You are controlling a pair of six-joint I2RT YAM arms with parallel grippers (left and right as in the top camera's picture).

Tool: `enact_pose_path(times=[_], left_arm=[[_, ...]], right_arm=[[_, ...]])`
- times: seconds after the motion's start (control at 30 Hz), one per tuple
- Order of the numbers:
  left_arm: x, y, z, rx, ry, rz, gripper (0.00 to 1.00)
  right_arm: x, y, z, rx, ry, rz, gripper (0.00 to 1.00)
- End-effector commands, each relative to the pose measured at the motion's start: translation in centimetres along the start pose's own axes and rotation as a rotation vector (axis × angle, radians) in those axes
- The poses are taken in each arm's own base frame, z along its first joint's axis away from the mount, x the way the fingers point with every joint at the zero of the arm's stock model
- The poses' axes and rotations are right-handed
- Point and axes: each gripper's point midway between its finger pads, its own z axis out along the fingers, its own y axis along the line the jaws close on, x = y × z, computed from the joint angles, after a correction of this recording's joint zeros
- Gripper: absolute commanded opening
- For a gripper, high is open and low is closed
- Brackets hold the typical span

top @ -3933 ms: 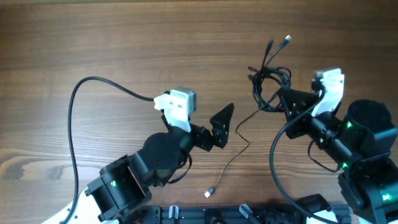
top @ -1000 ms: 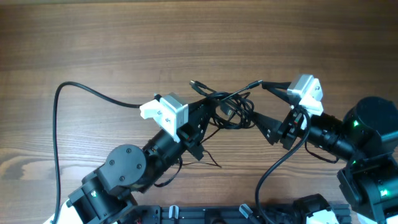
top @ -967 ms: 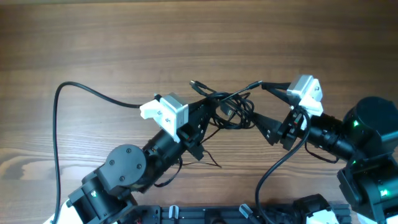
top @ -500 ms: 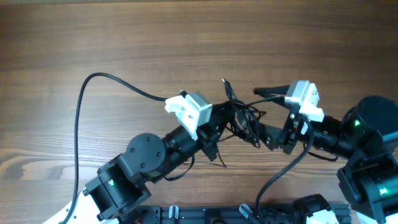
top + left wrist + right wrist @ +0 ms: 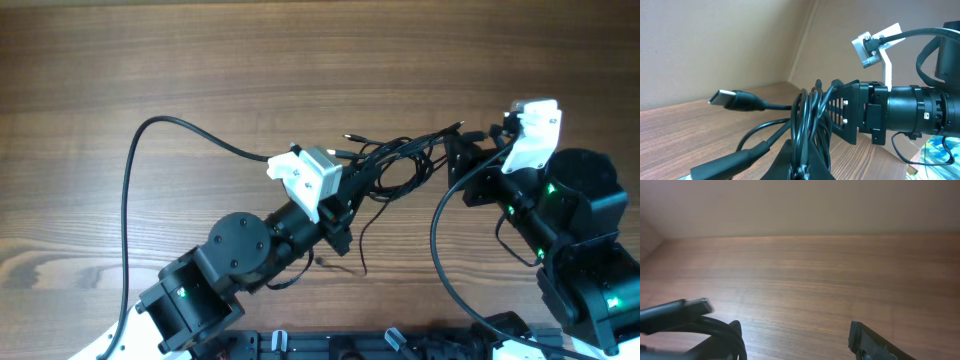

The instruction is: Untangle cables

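The cables (image 5: 400,165) form a tangled bunch of thin black wires held above the table between both arms. My left gripper (image 5: 352,190) is shut on the bundle (image 5: 807,120), its jaws pinched around several strands at the left wrist view's bottom (image 5: 805,172). A plug tip (image 5: 727,97) sticks out to the left. My right gripper (image 5: 462,165) stands open at the bundle's right end. In the right wrist view its fingers (image 5: 875,345) are wide apart with bare table between them (image 5: 797,345). A cable loop (image 5: 715,330) with a plug lies against the left finger.
The left arm's own thicker black cable (image 5: 150,150) arcs over the table on the left. One thin strand (image 5: 362,240) hangs down beneath the bundle. Wooden table (image 5: 300,60) stretches beyond both arms. The arm bases fill the front edge.
My right gripper has pulled back to the right and away, and the bundle now stretches out wider between the arms. The left gripper keeps its grip in about the same place.
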Motion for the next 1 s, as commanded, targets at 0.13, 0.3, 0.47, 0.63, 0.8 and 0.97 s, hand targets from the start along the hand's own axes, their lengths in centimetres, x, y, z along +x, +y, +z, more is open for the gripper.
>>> enact_pose_path(times=[0.13,0.3,0.47,0.63,0.8,0.97], left_arm=[[-2.5,2.6,-2.0,-0.161,-0.088,0.007,0.04],[-2.9,3.2,-2.9,-0.2,-0.1,0.026,0.04],[-3.0,4.5,-3.4,-0.278,-0.108,0.035,0.04],[-2.3,7.0,-4.2,-0.424,-0.088,0.054,0.04],[-2.5,10.8,-6.5,-0.676,-0.111,0.08,0.04],[-1.4,12.1,-7.5,-0.763,-0.062,0.117,0.04]], right_arm=[[-1.2,-7.3,-1.5,0.422,-0.069,0.031,0.78],[-1.6,-10.4,-3.3,0.632,-0.099,0.023,0.9],[-1.9,-12.1,-4.8,0.759,-0.128,0.021,0.96],[-2.5,-14.0,-7.1,0.933,-0.179,0.031,1.0],[-3.6,-15.2,-9.4,1.077,-0.255,0.055,1.0],[-3.5,-14.8,-8.6,1.025,-0.239,0.046,1.0]])
